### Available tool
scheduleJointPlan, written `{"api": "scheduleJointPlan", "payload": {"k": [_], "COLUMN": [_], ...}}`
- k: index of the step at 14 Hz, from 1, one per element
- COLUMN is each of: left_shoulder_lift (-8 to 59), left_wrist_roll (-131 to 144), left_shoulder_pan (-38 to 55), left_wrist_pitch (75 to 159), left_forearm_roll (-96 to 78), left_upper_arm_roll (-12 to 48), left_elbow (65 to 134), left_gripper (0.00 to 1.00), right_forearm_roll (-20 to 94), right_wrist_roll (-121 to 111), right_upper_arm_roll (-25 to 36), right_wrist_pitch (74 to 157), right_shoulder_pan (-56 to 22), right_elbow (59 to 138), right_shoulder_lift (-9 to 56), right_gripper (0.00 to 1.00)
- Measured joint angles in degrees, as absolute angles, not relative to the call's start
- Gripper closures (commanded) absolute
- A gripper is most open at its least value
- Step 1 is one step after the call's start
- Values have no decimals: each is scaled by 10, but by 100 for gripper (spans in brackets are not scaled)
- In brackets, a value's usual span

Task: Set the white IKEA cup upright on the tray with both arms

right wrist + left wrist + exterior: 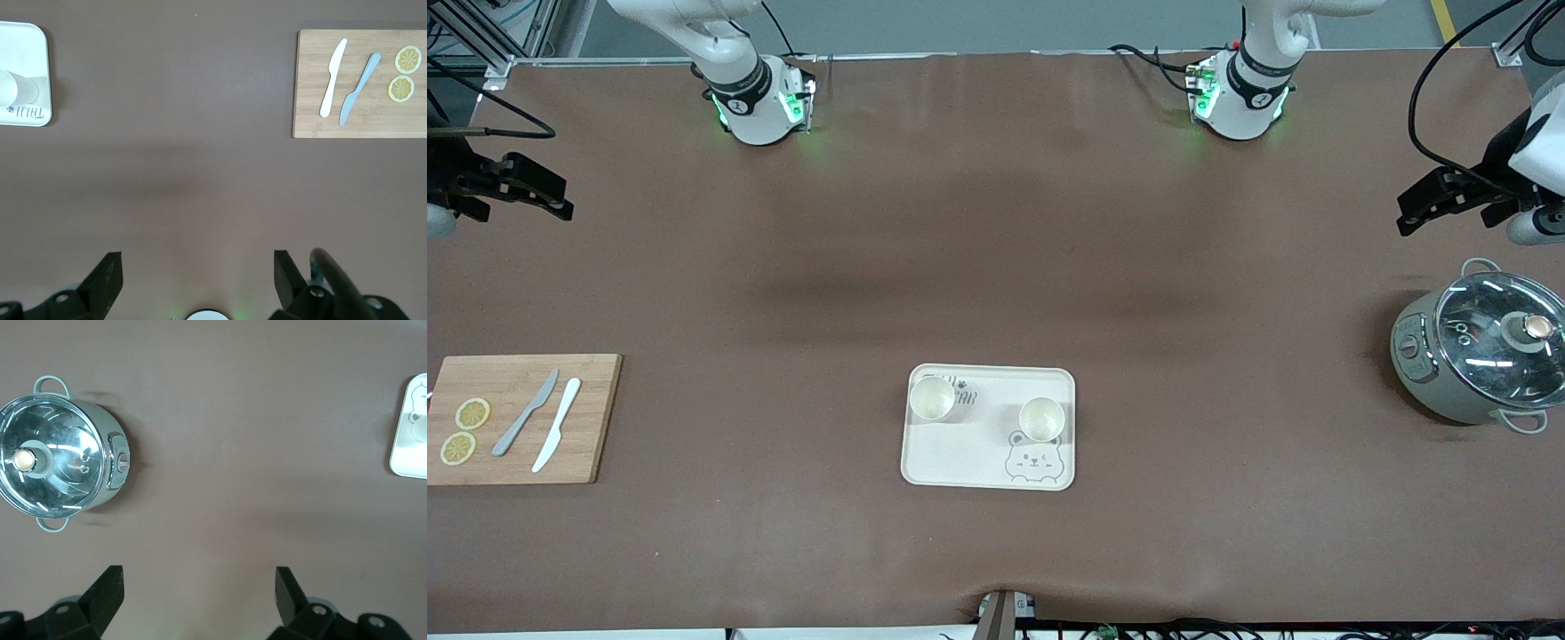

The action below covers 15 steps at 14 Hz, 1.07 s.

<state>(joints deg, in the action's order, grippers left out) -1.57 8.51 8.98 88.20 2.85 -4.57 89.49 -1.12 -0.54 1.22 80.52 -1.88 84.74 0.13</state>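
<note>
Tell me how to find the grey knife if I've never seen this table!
Look at the bamboo cutting board at the right arm's end of the table. Two knives lie side by side on it, next to two lemon slices. The grey knife lies between the slices and the white knife, and it is darker than that one.

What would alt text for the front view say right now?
Two white cups stand upright on the cream bear tray at mid-table. The left gripper waits, fingers open, above the lidded pot; the right gripper waits, open, over bare table at the cutting board's end.
</note>
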Motion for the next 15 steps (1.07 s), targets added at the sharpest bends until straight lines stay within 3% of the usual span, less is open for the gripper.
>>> {"api": "scheduleJointPlan", "payload": {"k": [15], "left_shoulder_lift": [2], "left_wrist_roll": [85], "left_shoulder_pan": [90], "left_wrist_pitch": [882], "left_forearm_roll": [24], "left_upper_arm_roll": [-46], "left_elbow": [881], "left_gripper": [0], "right_forearm_roll": [-11], "right_wrist_roll": [-6], "right_upper_arm_roll": [12], "right_wrist_pitch": [805], "right_shoulder_pan": [-19], "right_elbow": [851], "right_shoulder_lift": [1], "right_gripper": [0]}}
